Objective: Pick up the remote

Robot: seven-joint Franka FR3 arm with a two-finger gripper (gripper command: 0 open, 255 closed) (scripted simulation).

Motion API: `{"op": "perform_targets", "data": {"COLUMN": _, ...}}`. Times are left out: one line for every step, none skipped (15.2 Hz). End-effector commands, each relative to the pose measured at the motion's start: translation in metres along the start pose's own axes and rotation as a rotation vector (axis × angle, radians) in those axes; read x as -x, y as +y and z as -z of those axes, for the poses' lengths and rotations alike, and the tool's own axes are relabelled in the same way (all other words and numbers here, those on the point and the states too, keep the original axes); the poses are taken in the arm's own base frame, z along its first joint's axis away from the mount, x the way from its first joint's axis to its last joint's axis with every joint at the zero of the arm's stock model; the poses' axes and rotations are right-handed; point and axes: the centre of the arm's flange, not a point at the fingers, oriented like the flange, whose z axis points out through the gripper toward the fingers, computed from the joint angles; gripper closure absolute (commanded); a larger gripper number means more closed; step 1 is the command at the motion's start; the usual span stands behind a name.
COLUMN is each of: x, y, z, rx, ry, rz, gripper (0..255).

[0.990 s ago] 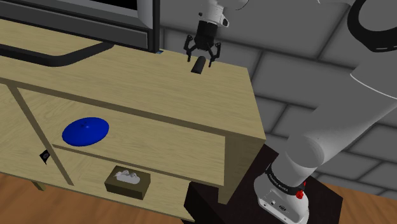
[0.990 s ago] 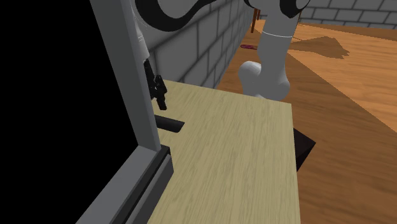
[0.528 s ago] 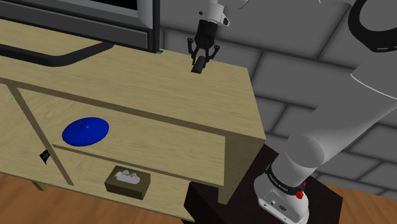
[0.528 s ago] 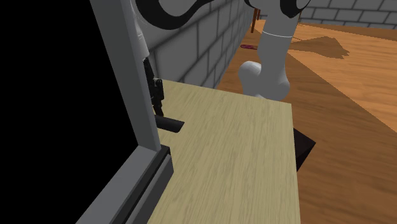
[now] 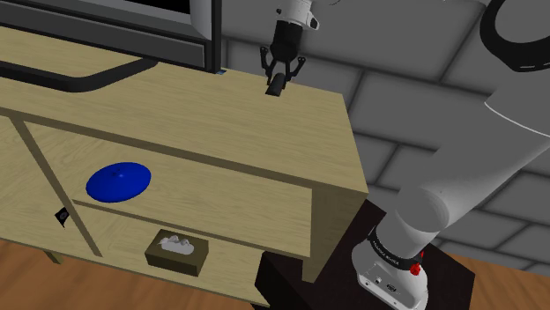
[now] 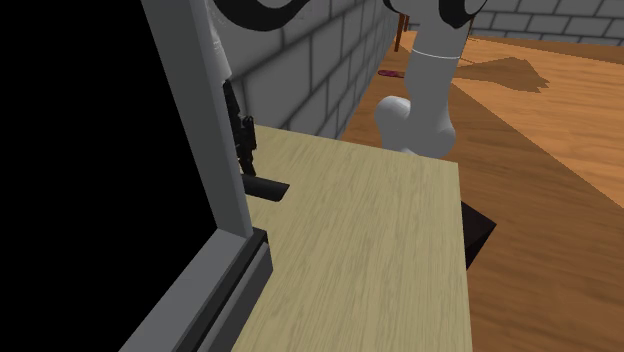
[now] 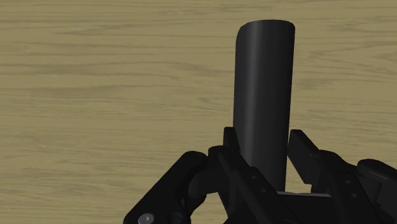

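Note:
The remote (image 7: 264, 95) is a plain black bar, and in the wrist view the two black fingers (image 7: 233, 147) clasp its near end from both sides. In the shoulder view my gripper (image 5: 280, 77) hangs shut on the remote (image 5: 278, 86) at the far edge of the wooden cabinet top (image 5: 220, 114), close to the TV's corner. In the second exterior view the gripper (image 6: 243, 150) is partly hidden behind the TV frame, with the remote (image 6: 264, 188) low over the wood.
A grey-framed TV (image 5: 132, 31) with a black curved foot (image 5: 88, 81) stands on the cabinet's far side. The shelf below holds a blue plate (image 5: 118, 180), and a tissue box (image 5: 176, 249) sits lower. A grey brick wall (image 5: 414, 97) is behind.
The fingers have shut on the remote, then the gripper rose a little, taking the remote up and slightly toward the wall.

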Motion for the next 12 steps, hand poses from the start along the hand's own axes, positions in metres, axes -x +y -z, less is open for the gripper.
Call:
{"op": "perform_targets", "data": {"x": 0.004, "y": 0.000, "z": 0.009, "rx": 0.000, "ry": 0.000, "rz": 0.000, "gripper": 255}}
{"op": "perform_targets", "data": {"x": 0.005, "y": 0.000, "z": 0.015, "rx": 0.000, "ry": 0.000, "rz": 0.000, "gripper": 255}}
{"op": "perform_targets", "data": {"x": 0.007, "y": 0.000, "z": 0.020, "rx": 0.000, "ry": 0.000, "rz": 0.000, "gripper": 255}}
{"op": "perform_targets", "data": {"x": 0.008, "y": 0.000, "z": 0.025, "rx": 0.000, "ry": 0.000, "rz": 0.000, "gripper": 255}}
{"op": "perform_targets", "data": {"x": 0.009, "y": 0.000, "z": 0.030, "rx": 0.000, "ry": 0.000, "rz": 0.000, "gripper": 255}}
{"op": "perform_targets", "data": {"x": 0.010, "y": 0.000, "z": 0.035, "rx": 0.000, "ry": 0.000, "rz": 0.000, "gripper": 255}}
{"op": "perform_targets", "data": {"x": 0.011, "y": -0.001, "z": 0.040, "rx": 0.000, "ry": 0.000, "rz": 0.000, "gripper": 255}}
{"op": "perform_targets", "data": {"x": 0.012, "y": -0.001, "z": 0.045, "rx": 0.000, "ry": 0.000, "rz": 0.000, "gripper": 255}}
{"op": "perform_targets", "data": {"x": 0.014, "y": -0.001, "z": 0.051, "rx": 0.000, "ry": 0.000, "rz": 0.000, "gripper": 255}}
{"op": "perform_targets", "data": {"x": 0.015, "y": -0.001, "z": 0.056, "rx": 0.000, "ry": 0.000, "rz": 0.000, "gripper": 255}}
{"op": "perform_targets", "data": {"x": 0.015, "y": -0.001, "z": 0.056, "rx": 0.000, "ry": 0.000, "rz": 0.000, "gripper": 255}}
{"op": "perform_targets", "data": {"x": 0.015, "y": -0.001, "z": 0.056, "rx": 0.000, "ry": 0.000, "rz": 0.000, "gripper": 255}}
